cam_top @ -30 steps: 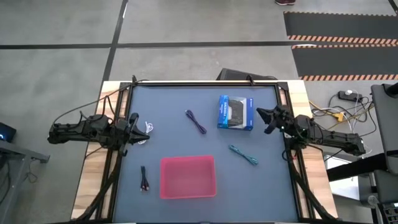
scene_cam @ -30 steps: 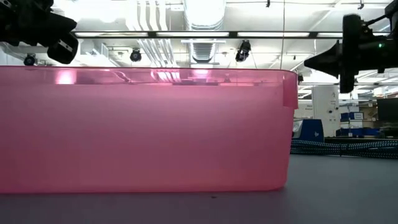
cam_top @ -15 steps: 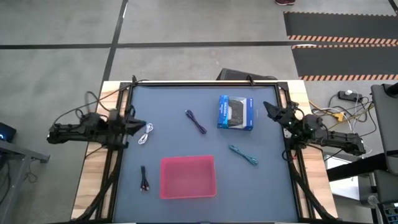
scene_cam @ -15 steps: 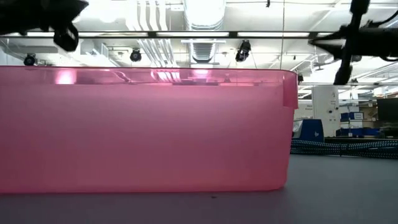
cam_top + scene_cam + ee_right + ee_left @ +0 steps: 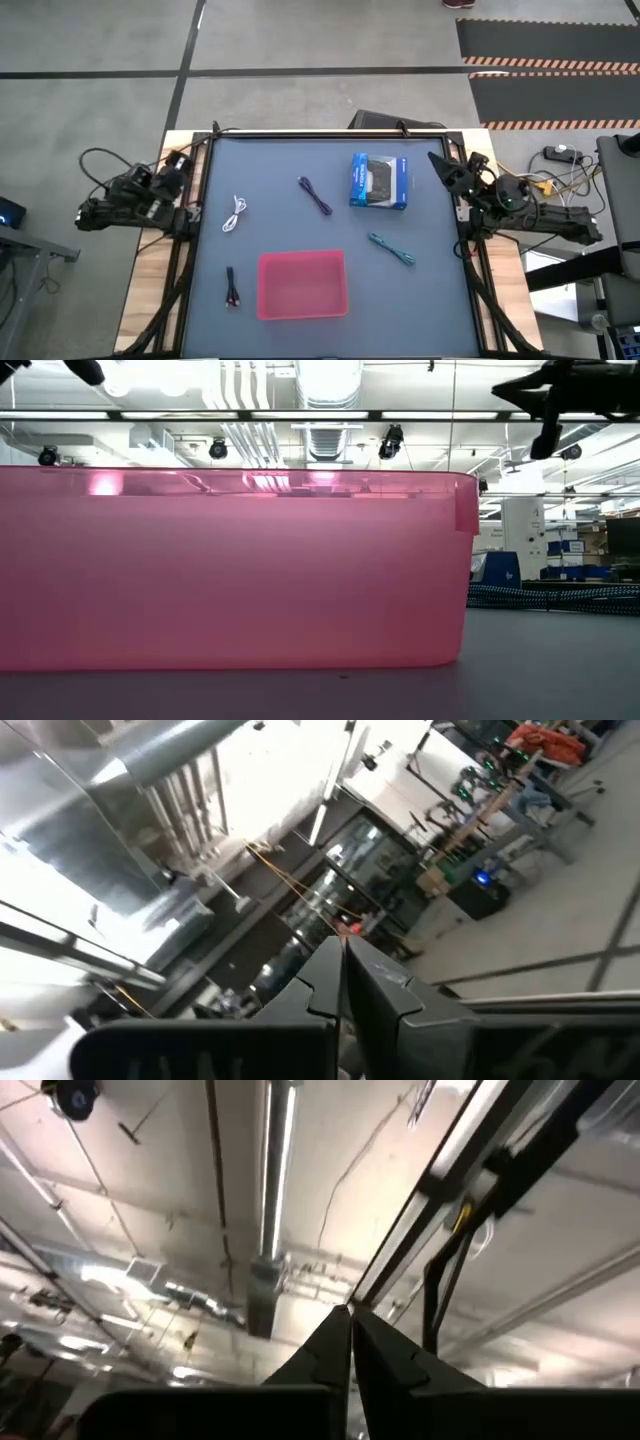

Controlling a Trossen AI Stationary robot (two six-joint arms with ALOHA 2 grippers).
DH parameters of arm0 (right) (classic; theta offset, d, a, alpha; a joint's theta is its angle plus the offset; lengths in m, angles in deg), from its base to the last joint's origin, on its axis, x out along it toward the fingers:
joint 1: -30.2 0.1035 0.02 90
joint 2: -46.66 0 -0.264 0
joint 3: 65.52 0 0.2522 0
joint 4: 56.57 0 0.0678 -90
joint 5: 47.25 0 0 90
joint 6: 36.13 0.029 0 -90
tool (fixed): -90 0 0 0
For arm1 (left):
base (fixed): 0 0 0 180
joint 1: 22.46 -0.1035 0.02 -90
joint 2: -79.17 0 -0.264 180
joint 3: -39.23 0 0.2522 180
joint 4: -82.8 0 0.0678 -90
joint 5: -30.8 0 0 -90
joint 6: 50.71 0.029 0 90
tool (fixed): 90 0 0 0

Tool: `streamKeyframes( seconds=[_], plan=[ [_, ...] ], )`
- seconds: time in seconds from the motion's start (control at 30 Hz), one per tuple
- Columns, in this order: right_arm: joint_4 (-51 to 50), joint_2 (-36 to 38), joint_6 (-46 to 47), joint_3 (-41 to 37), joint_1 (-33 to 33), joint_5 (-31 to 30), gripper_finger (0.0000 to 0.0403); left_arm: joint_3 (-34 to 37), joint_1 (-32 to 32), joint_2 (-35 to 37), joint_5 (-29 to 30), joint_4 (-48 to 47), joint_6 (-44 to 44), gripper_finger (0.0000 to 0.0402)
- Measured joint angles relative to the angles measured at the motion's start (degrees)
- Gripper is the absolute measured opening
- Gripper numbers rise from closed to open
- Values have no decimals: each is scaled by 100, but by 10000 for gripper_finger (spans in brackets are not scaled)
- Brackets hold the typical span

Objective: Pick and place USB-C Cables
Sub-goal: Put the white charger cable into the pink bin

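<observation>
Four USB-C cables lie flat on the dark table mat: white [image 5: 236, 214], purple [image 5: 315, 195], teal [image 5: 391, 249] and black [image 5: 232, 287]. The pink tray [image 5: 302, 284] stands near the table's near edge, and its wall [image 5: 230, 565] fills the low view. My left gripper [image 5: 183, 160] is drawn back over the table's left edge, shut and tipped up at the ceiling [image 5: 350, 1316]. My right gripper [image 5: 436, 162] is at the right edge beside the box, also shut and tipped up [image 5: 342, 944]. Neither holds anything.
A blue-and-black box [image 5: 379, 181] lies flat on the far right part of the mat. A black frame [image 5: 330, 132] runs round the table. Loose wires [image 5: 545, 185] lie on the floor off the right edge. Open mat lies between the cables.
My left gripper has drawn back from beside the white cable toward the table's left edge and tipped upward. My right gripper has also tipped upward and risen, pulling slightly toward the far right corner. The white cable now shows in full on the mat.
</observation>
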Motion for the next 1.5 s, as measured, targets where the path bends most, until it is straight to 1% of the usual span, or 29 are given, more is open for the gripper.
streamKeyframes(
  seconds=[0.17,0.3,0.43,0.47,0.57,0.67,0.8,0.9,0.97,1.03,1.1,1.2,1.27,1.33,1.37,1.43,1.5],
  plan=[
    [15,-753,-275,479,-2,-232,9,0,0,26,-10,653,-17,0],
    [-96,-1291,-617,932,-2,-304,9,-4,0,76,-194,695,-287,0],
    [-457,-1734,-744,1460,-2,-304,9,-4,1,-24,123,855,-97,0],
    [-521,-1831,-753,1587,-2,-305,9,-12,4,-93,340,941,-16,0],
    [-736,-2093,-831,1952,-43,-333,9,-107,0,-424,1276,985,7,0],
    [-1073,-2330,-839,2273,-146,-336,9,-266,0,-987,2190,979,-31,0],
    [-1617,-2611,-813,2597,-229,-324,9,-478,2,-1881,2978,922,-504,0],
    [-1746,-2763,-829,2861,-260,-327,9,-577,0,-2506,3296,865,-1039,0],
    [-1781,-2868,-839,2949,-297,-335,9,-618,5,-2846,3595,661,-1523,0],
    [-1787,-2972,-851,3040,-331,-344,9,-622,0,-3071,3912,89,-2142,0],
    [-1832,-3066,-873,3091,-382,-339,9,-633,0,-3163,4140,-654,-2968,0],
    [-1786,-3154,-892,3162,-423,-336,9,-654,0,-3466,4026,-2095,-4603,0],
    [-1785,-3185,-890,3173,-425,-347,9,-654,0,-3686,3594,-2950,-5656,0],
    [-1796,-3214,-889,3173,-418,-343,9,-655,-7,-3938,3029,-3522,-6456,0],
    [-1801,-3227,-889,3173,-415,-336,9,-675,-7,-4050,2653,-3734,-6764,0],
    [-1817,-3228,-887,3170,-417,-331,9,-716,-7,-4306,2047,-3997,-7094,0],
    [-1787,-3216,-892,3170,-417,-343,9,-882,-7,-4573,1696,-4160,-7258,0]
  ],
)
